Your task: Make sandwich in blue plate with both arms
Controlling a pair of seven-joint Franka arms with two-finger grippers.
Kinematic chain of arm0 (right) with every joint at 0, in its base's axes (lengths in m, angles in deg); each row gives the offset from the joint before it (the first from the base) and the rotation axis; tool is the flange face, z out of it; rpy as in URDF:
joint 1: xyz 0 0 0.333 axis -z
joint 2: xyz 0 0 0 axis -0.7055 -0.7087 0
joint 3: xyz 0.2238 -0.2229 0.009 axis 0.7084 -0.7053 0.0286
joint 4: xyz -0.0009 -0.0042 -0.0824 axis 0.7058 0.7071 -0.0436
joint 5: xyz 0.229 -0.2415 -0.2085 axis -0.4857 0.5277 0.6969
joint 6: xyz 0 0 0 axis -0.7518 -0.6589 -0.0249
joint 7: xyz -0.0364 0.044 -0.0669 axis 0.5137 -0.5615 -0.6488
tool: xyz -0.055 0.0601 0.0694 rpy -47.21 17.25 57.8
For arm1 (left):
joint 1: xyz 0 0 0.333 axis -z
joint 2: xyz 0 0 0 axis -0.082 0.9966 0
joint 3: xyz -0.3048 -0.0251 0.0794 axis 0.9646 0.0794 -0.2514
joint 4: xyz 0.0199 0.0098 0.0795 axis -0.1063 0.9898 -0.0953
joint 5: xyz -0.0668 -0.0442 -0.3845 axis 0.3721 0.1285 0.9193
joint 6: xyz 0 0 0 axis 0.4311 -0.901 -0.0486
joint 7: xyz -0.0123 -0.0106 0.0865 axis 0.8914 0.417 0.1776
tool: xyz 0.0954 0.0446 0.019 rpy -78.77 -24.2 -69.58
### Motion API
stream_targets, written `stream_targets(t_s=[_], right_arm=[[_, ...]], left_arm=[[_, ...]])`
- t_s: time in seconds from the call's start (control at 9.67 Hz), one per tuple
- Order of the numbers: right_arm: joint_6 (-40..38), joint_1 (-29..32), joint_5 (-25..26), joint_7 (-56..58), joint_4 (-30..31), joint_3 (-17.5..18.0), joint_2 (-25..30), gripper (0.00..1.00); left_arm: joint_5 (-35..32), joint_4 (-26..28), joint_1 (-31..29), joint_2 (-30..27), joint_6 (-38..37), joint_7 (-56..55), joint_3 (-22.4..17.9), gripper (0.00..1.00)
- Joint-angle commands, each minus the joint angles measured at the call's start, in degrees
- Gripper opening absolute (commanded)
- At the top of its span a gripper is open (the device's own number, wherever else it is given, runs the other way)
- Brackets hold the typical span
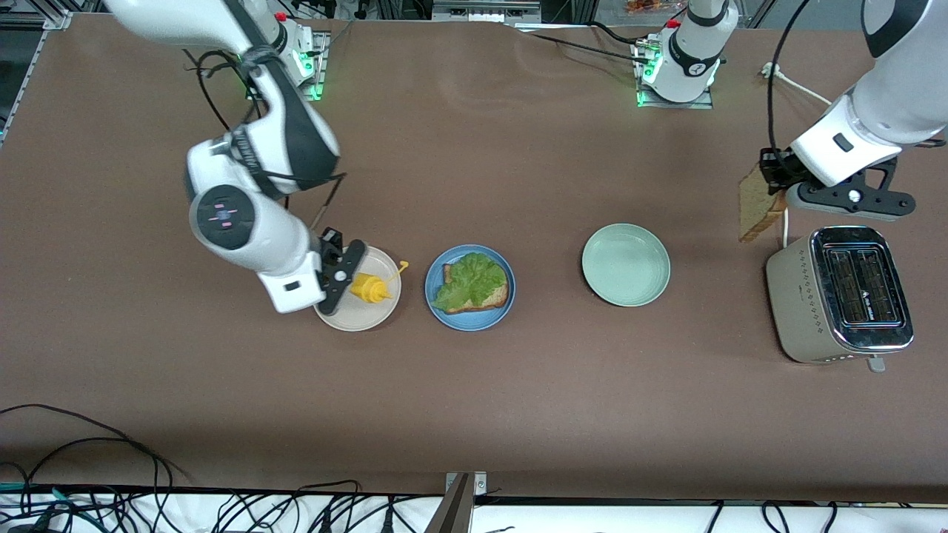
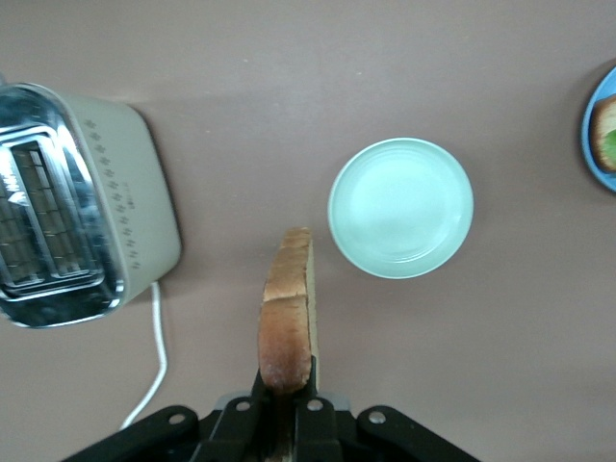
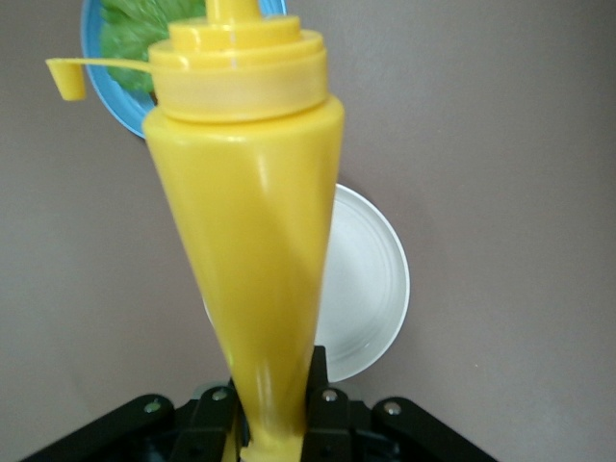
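Left gripper [image 1: 770,194], front view: clamped on a square slice of brown bread [image 1: 755,211], edge-up above the table beside a beige metal toaster [image 1: 837,296]. Right gripper [image 1: 348,285]: over a round beige plate [image 1: 359,314], gripping a yellow plastic squeeze bottle [image 1: 370,286]. Round matte blue plate [image 1: 469,288] between the beige plate and a pale green plate [image 1: 626,265], carrying a bread slice [image 1: 489,296] under ruffled green lettuce [image 1: 470,277].
Left wrist view: bread [image 2: 287,308] pinched in the jaws.
Right wrist view: bottle [image 3: 250,231] pinched, cap flipped.

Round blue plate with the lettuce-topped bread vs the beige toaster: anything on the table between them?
One thing: an empty round pale green plate sits between the round blue plate and the beige toaster. The front view shows it; the rest of that stretch is bare brown table.
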Motion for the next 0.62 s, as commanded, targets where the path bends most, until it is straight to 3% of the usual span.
stream_targets(t_s=[0.0,0.31,0.52], right_arm=[[-2.3,16.0,-3.4,7.1,1.9,13.2,1.1,0.00],[-6.3,23.2,-14.8,20.6,2.0,13.3,0.2,0.00],[-10.7,30.0,-22.0,33.9,1.9,13.1,-2.8,0.00]], left_arm=[[6.7,-1.2,1.2,3.2,1.8,-6.8,0.6,0.00],[8.8,-2.5,1.4,7.9,5.3,-16.0,6.9,0.00],[14.5,-4.5,1.5,12.4,8.3,-16.2,9.1,0.00]])
